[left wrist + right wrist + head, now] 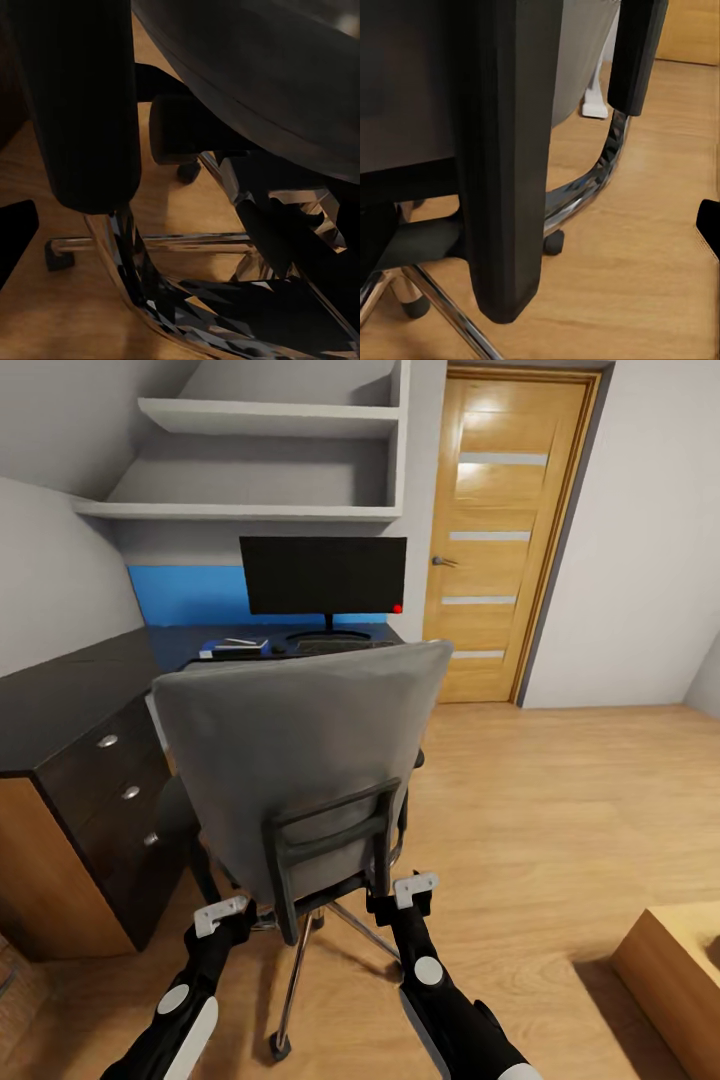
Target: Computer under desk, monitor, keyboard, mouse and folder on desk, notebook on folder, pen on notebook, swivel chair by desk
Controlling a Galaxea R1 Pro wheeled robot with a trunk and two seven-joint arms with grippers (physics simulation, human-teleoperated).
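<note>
While both grippers meet the swivel chair (300,760) from behind, the monitor (322,574) stands on the desk (60,695).
Wrist views add the chrome base (150,244); left gripper (222,920) and right gripper (412,893) jaw states cannot be told.

We're right behind the swivel chair (300,750), grey tall back facing us, chrome star base (187,244) and castors on the wood floor. It sits just in front of the desk (70,700), glossy black top with silver-knob drawers. On the desk the monitor (323,574) stands upright, the keyboard (335,646) just in front, the blue folder (232,648) left of it with something flat on top
</note>
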